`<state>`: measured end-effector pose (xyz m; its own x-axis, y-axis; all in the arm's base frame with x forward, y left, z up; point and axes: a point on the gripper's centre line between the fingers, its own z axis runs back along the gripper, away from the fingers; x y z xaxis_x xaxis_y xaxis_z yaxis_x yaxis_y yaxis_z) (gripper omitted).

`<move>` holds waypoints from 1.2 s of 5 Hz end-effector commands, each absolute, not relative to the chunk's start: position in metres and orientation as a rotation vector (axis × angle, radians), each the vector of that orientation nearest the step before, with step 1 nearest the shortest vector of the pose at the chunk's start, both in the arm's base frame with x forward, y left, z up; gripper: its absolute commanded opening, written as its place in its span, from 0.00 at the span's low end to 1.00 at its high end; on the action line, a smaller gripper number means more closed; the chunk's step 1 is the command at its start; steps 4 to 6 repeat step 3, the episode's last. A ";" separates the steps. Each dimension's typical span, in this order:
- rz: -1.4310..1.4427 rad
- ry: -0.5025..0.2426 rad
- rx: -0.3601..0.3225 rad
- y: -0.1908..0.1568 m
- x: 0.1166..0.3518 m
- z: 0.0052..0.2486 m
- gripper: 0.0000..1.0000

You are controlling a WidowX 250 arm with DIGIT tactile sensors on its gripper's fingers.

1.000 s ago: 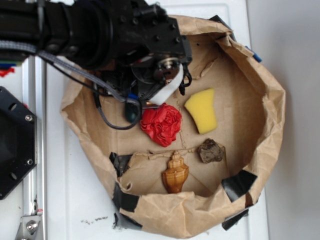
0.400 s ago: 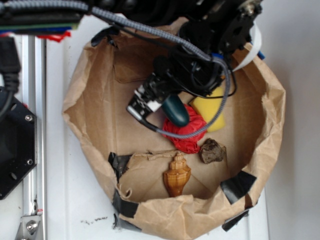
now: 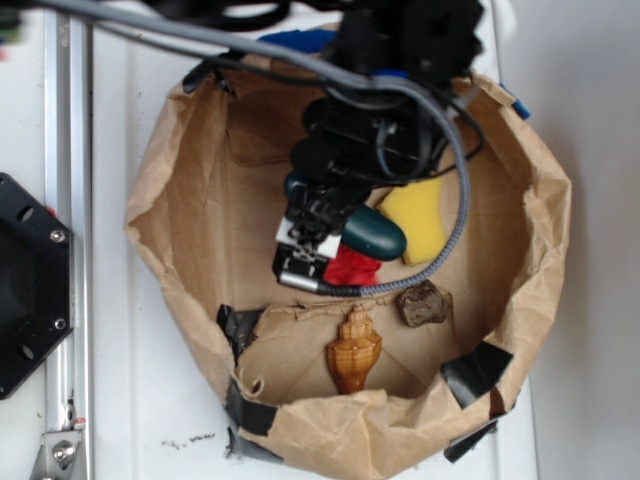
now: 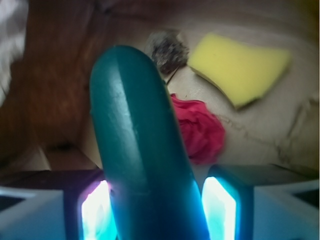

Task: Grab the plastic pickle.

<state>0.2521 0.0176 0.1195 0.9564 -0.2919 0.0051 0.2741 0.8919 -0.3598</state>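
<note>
The plastic pickle, glossy dark green with rounded ends, is held between my gripper's fingers above the floor of the paper bag. It sticks out to the right over the red ruffled ball. My gripper is shut on it. In the wrist view the pickle fills the middle between the two glowing fingers, and my gripper holds its near end. The red ball lies just behind it.
A rolled-down brown paper bag walls in everything. A yellow sponge lies right of the pickle, a dark rock below it and a brown seashell near the front. A cable loops over the sponge. A metal rail runs along the left.
The arm has swung from the bag's upper left to its middle with the pickle in the gripper. The pickle now hangs over the red ball, hiding most of it.
</note>
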 end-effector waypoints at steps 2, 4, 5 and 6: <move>-0.102 -0.289 -0.165 -0.013 0.247 0.167 0.00; -0.130 -0.258 -0.191 -0.013 0.242 0.168 0.00; -0.130 -0.258 -0.191 -0.013 0.242 0.168 0.00; -0.130 -0.258 -0.191 -0.013 0.242 0.168 0.00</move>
